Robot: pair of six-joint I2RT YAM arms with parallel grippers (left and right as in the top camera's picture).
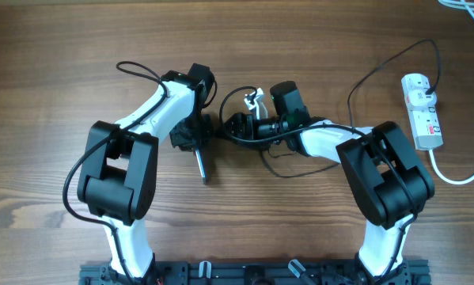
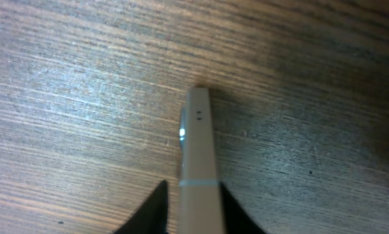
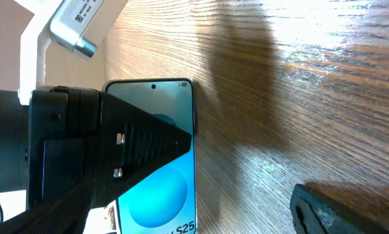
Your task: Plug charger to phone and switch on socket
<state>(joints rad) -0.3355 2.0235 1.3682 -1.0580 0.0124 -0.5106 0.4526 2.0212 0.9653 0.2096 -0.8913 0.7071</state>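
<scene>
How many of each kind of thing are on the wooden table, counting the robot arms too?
Black-and-white robot arms: 2
Flat turquoise-screen phone: 1
White elongated power strip: 1
Thin black charger cable: 1
Thick white lead: 1
Total: 6

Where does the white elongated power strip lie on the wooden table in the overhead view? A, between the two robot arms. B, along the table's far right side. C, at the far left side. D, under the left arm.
B: the white power strip lies near the right edge of the wooden table, out beyond the right arm.
</scene>
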